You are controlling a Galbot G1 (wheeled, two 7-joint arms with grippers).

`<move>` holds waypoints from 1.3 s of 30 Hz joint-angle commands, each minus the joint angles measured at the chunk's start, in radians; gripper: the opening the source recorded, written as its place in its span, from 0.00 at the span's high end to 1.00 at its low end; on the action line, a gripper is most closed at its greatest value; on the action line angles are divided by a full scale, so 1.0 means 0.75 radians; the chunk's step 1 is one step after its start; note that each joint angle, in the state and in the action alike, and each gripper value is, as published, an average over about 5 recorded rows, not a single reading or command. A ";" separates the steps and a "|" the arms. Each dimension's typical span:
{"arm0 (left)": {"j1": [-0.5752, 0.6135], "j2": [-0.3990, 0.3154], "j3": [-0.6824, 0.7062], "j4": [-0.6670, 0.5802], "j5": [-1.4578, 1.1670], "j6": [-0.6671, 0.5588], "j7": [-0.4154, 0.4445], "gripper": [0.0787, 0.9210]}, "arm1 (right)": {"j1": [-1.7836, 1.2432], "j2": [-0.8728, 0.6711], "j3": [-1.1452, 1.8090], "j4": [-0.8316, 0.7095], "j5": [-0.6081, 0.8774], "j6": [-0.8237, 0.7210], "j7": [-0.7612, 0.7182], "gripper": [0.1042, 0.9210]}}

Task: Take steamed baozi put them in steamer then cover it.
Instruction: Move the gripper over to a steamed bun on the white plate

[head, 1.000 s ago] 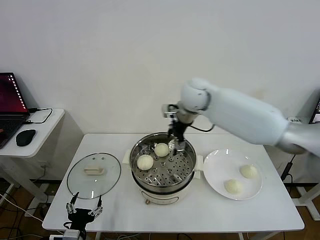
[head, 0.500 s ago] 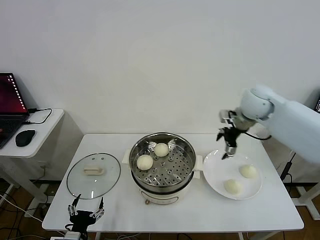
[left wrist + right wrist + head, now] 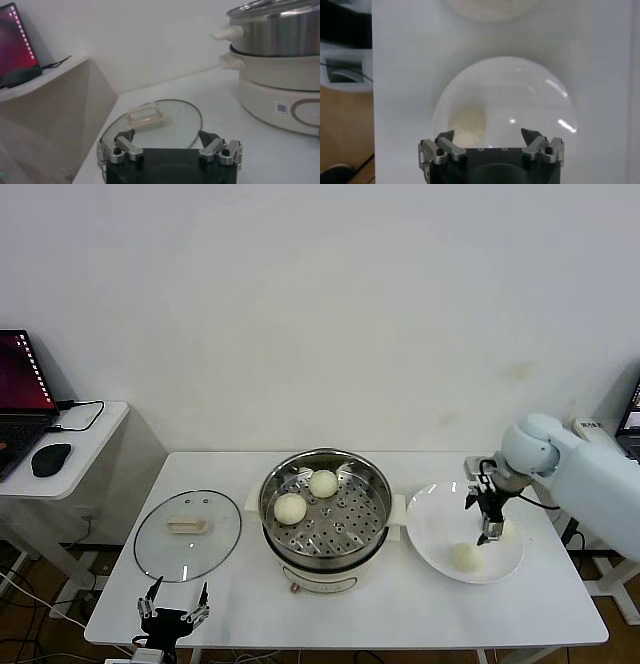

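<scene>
Nearest the camera, the left gripper (image 3: 172, 616) is parked low at the front left edge of the white table (image 3: 250, 609), jaws spread wide and holding nothing. Its own wrist view shows this best: both fingertips (image 3: 125, 136) stand well apart, and just past them lies the cover (image 3: 152, 122), the glass lid flat on the table with its cream handle up. That low angle also shows the side of the steamer (image 3: 272, 60), steel pot on a cream base with little side handles, which the head view only shows from above.

From the head view you get what the wrist cams miss: two steamed baozi (image 3: 290, 507) sit on the perforated tray inside the steamer (image 3: 325, 519), toward its back left, close together. The cover (image 3: 188, 534) lies to the steamer's left, close beside it.

Over on the right is the white plate (image 3: 440, 534), just beside the steamer. One bun (image 3: 465, 556) sits near the plate's front. The right gripper (image 3: 488, 529) points straight down over the plate, behind that bun, with the white arm bent in from the right edge. It hides the spot under it in the head view. The right wrist view (image 3: 490, 140) looks straight down at the plate (image 3: 520, 90) with jaws open and empty, and a pale bun (image 3: 466, 121) shows below, nearer one finger.

Back left, a side desk (image 3: 60, 444) has a laptop (image 3: 20, 389) and a mouse (image 3: 50, 458).
</scene>
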 commanded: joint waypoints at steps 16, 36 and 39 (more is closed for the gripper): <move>-0.012 0.006 0.000 0.025 -0.003 0.001 0.003 0.12 | -0.187 0.121 0.078 -0.140 -0.095 0.013 0.071 0.12; -0.021 0.006 0.003 0.030 -0.001 0.008 0.010 0.12 | -0.211 0.114 0.093 -0.170 -0.101 0.007 0.064 0.12; -0.019 0.005 0.003 0.031 -0.001 0.008 0.009 0.12 | -0.211 0.109 0.095 -0.169 -0.100 0.006 0.061 0.14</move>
